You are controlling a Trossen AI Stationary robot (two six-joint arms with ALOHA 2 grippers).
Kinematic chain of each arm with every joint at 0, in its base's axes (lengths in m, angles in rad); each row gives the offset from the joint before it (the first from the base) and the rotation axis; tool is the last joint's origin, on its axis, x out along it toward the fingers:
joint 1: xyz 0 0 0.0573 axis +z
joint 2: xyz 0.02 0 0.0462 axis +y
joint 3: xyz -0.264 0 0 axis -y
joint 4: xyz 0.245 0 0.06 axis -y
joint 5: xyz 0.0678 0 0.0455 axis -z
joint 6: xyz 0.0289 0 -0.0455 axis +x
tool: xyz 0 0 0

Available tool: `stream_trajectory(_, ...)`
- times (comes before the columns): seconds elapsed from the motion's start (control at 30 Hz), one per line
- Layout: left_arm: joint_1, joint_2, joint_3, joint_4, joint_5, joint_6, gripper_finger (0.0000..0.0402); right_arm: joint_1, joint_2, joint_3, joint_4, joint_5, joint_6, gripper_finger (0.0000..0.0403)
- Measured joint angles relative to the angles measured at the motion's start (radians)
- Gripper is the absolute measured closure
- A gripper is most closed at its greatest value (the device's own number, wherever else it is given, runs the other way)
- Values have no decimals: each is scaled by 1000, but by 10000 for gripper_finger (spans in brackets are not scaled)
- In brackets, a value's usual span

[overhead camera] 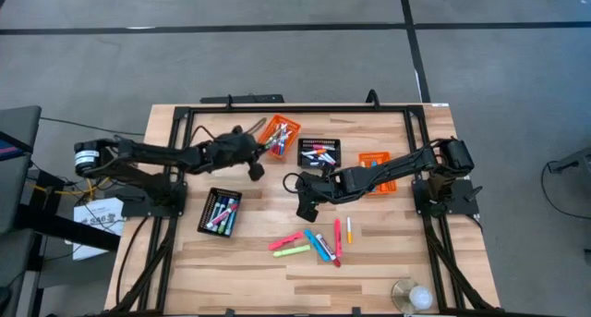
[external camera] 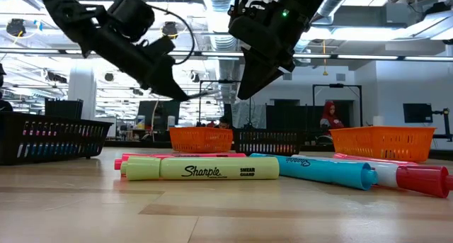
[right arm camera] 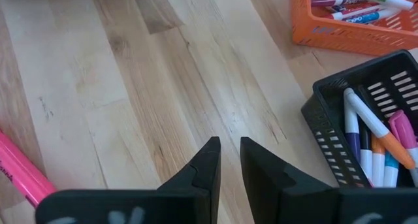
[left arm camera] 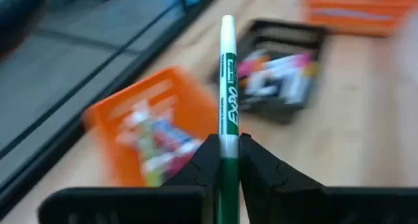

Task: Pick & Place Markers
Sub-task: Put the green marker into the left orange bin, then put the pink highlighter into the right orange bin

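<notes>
1. High view: The left gripper point(overhead camera: 256, 160) is reached over the far side of the table point(overhead camera: 388, 262), just beside an orange basket point(overhead camera: 277, 135) of markers. The right gripper point(overhead camera: 306, 206) is held lower, near the table's middle, between a black basket point(overhead camera: 319, 152) and the loose markers point(overhead camera: 314, 243) lying nearer the front edge. Another black basket point(overhead camera: 220, 212) with markers sits on the left, and a second orange basket point(overhead camera: 375, 162) lies under the right arm.

2. Low view: A yellow Sharpie highlighter point(external camera: 202, 169), a blue marker point(external camera: 333, 171) and a pink one point(external camera: 177, 156) are seen lying flat, touching one another. They are judged light, stiff and smooth, apt to roll; a grip across the barrel's middle is advised. Both arms hang tilted above them.

3. Left wrist view: A green Expo marker point(left arm camera: 226, 87) is clamped at its lower barrel between the closed fingers point(left arm camera: 202, 165), standing up past them, above the orange basket point(left arm camera: 157, 129). So low a hold may let the marker pivot.

4. Right wrist view: The right gripper point(right arm camera: 229, 159) is nearly closed with nothing between its fingers, above bare wood, beside the black basket point(right arm camera: 326, 139) and a pink marker point(right arm camera: 23, 168).
</notes>
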Motion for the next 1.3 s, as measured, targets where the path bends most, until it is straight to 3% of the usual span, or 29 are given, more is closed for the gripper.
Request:
stream_trajectory(0.1,59,13,0,-4,-2,-58,363,0,0,0,1,0,0,351)
stream_trajectory(0.33,180,171,13,45,67,-86,360,-4,0,0,5,1,0,351)
stream_trajectory(0.5,194,262,81,172,83,-58,335,-4,0,0,7,-1,0,351)
stream_trajectory(0.77,194,362,167,165,83,-51,289,13,0,0,8,-50,16,332)
stream_trajectory(0.93,177,333,167,164,100,-52,272,44,-1,0,8,-50,9,304)
stream_trajectory(1.13,101,200,147,149,304,-52,276,78,-1,0,8,-51,10,272)
stream_trajectory(1.3,-19,71,68,147,358,-53,289,102,-1,-1,8,-53,80,260)
